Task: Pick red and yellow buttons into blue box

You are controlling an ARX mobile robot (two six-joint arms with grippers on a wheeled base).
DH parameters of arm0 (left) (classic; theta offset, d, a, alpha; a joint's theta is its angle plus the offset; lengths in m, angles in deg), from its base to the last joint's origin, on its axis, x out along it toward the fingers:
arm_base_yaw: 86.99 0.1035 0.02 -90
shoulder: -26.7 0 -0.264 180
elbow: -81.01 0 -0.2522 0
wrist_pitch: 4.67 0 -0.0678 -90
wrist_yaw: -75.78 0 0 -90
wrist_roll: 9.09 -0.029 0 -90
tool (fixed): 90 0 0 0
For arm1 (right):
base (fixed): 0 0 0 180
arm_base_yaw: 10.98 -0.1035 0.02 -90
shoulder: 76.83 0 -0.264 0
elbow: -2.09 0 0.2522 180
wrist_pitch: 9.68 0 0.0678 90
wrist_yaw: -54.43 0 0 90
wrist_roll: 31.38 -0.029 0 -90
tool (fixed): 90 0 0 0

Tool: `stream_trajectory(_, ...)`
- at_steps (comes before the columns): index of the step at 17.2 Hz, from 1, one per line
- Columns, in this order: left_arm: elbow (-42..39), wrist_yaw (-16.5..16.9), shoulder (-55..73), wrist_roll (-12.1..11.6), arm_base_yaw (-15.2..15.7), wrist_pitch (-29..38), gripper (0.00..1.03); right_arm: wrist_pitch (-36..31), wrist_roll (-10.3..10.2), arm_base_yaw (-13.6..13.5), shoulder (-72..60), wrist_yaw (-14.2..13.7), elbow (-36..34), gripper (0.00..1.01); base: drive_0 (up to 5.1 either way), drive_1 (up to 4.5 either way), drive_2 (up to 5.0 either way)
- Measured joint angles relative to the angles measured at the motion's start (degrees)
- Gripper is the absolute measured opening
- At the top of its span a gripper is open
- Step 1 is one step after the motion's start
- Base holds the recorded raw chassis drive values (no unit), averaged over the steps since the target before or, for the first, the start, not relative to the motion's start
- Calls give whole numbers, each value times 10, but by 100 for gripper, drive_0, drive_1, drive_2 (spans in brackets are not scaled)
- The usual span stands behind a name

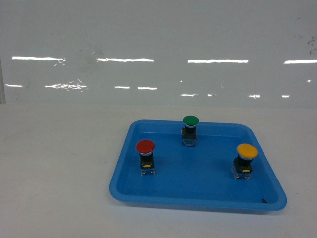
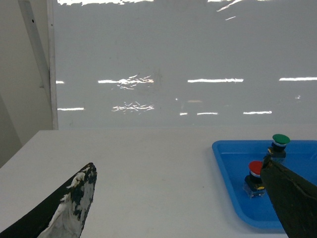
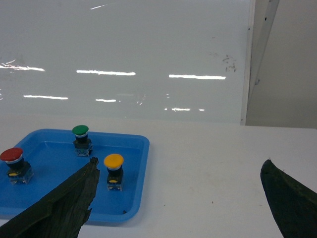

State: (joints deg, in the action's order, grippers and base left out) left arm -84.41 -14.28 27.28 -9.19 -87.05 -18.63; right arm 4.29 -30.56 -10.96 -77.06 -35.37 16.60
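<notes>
You see red button, yellow button and a green one upright in the blue box; both claws spread apart, holding nothing

**Legible markings: none found**

No text, label, brand, number or sign could be read in any view. The red button, yellow button and green button showed plain caps. The blue tray carried no print. Yellow spots on the button bodies were too small to read.
</notes>
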Motion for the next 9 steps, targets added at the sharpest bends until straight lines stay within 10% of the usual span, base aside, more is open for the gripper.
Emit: stream_trajectory(9,0,0,0,0,0,0,98,0,0,0,0,0,0,98,0,0,0)
